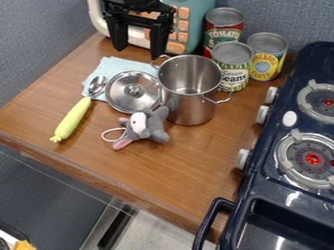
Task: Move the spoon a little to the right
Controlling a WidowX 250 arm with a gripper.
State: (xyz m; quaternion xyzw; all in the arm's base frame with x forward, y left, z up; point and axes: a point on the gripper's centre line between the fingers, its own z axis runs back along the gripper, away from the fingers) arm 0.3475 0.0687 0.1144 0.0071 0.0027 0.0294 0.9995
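1. Currently, the metal spoon is lying at the left of the wooden surface, its bowl resting on the left part of a pale blue cloth.
2. A long yellow-green piece is meeting the spoon's lower end and slanting down toward the left; whether it is forming the handle, I cannot tell.
3. The black gripper is hanging near the top, above the cloth's far side, its jaws standing wide apart and holding nothing.
4. A round steel lid is lying between the spoon and a two-handled steel pot, partly covering the cloth.
5. A gray plush animal is sitting just in front of the lid and pot.
6. Three labelled cans are standing behind the pot, and a dark blue toy stove is occupying the right side.
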